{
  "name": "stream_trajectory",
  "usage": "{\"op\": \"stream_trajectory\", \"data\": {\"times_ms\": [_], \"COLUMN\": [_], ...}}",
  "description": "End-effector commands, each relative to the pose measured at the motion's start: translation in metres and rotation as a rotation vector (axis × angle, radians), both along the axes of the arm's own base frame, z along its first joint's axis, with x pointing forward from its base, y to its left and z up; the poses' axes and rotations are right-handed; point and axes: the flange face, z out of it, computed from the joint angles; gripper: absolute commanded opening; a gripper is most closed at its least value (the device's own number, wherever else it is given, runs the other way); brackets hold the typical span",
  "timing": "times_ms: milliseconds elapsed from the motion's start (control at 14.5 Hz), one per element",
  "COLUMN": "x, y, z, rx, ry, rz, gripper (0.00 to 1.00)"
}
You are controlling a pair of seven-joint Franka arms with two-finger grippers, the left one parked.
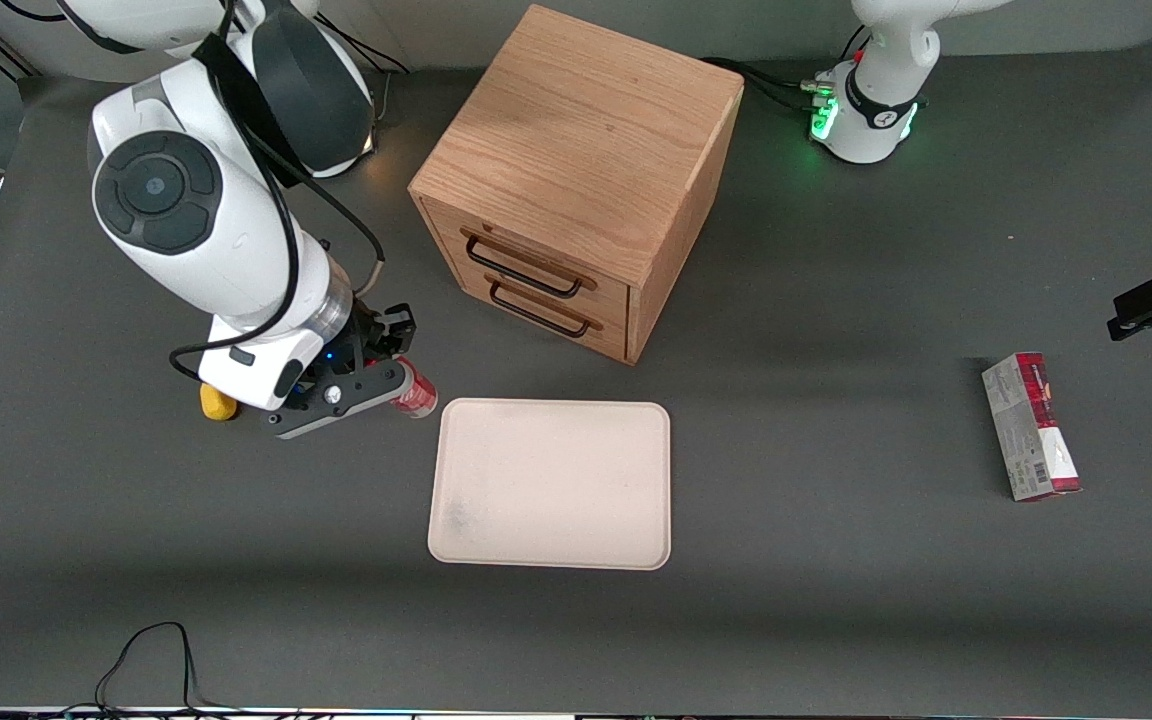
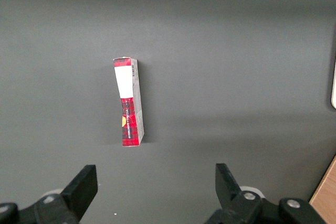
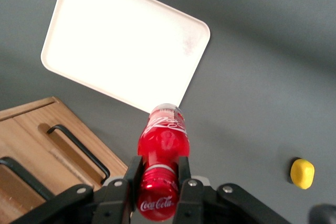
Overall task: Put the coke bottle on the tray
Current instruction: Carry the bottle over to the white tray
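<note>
Red coke bottle (image 3: 161, 153) is clamped tight between the gripper (image 3: 159, 171) fingers (image 3: 183, 167), held up off the grey surface (image 1: 836, 600) just beside a corner of the cream tray (image 1: 551, 485). Wooden drawer cabinet (image 1: 576, 180) sits nearby, and a yellow lump (image 3: 302, 173) lies toward the working arm's end.

Glossy red plastic coke bottle (image 3: 162, 142) clamped in matt black gripper (image 3: 160, 169); smooth matt cream tray (image 1: 551, 485); grained wooden cabinet (image 1: 576, 160); matt grey worktop (image 1: 836, 600).
</note>
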Motion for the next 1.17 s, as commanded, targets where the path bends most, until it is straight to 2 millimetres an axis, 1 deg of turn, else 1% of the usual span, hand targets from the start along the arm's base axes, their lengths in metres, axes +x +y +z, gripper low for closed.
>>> {"op": "stream_trajectory", "data": {"times_ms": [0, 275, 413, 550, 894, 1101], "x": [0.024, 0.055, 0.064, 0.069, 0.079, 0.081], "y": [0.002, 0.003, 0.007, 0.012, 0.018, 0.018], "z": [-0.028, -0.089, -0.121, -0.146, -0.191, -0.211], "rx": [0.001, -0.024, -0.039, -0.038, -0.029, -0.034], "ry": [-0.031, -0.062, -0.066, -0.06, -0.066, -0.054], "rz": [-0.033, -0.039, -0.033, -0.034, -0.035, -0.035], "gripper": [0.0, 0.0, 0.0, 0.0, 0.0, 0.0]}}
